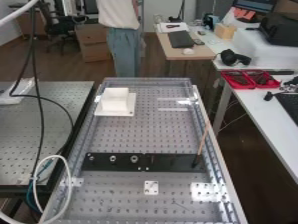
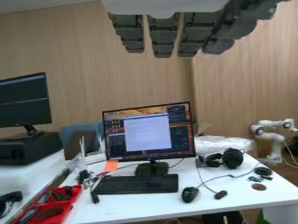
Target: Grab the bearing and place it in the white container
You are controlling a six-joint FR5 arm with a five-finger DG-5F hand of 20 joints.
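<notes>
You can see the hand in the wrist view, with its dark grey fingers hanging straight and side by side, so it is in a released state. In the high view, a thin white cable or hose enters at your upper left. The bearing is, as far as you can tell, the ring-shaped metal piece near the middle of the long black plate, which lies across the perforated bench. Beside it, on the same plate toward the view's left, you find two other small round pieces, a ring and a smaller one; their exact kind you cannot tell. The white container stands farther along the bench, near its far left corner, on a flat white base, well apart from the bearing. At the right part of the black plate, a thin tan stick stands tilted, its lower end at the plate. A small white plate with holes lies on the bench on the near side of the black one. In the wrist view you have also a desk with a monitor, a black keyboard, a mouse, headphones and red trays.
</notes>
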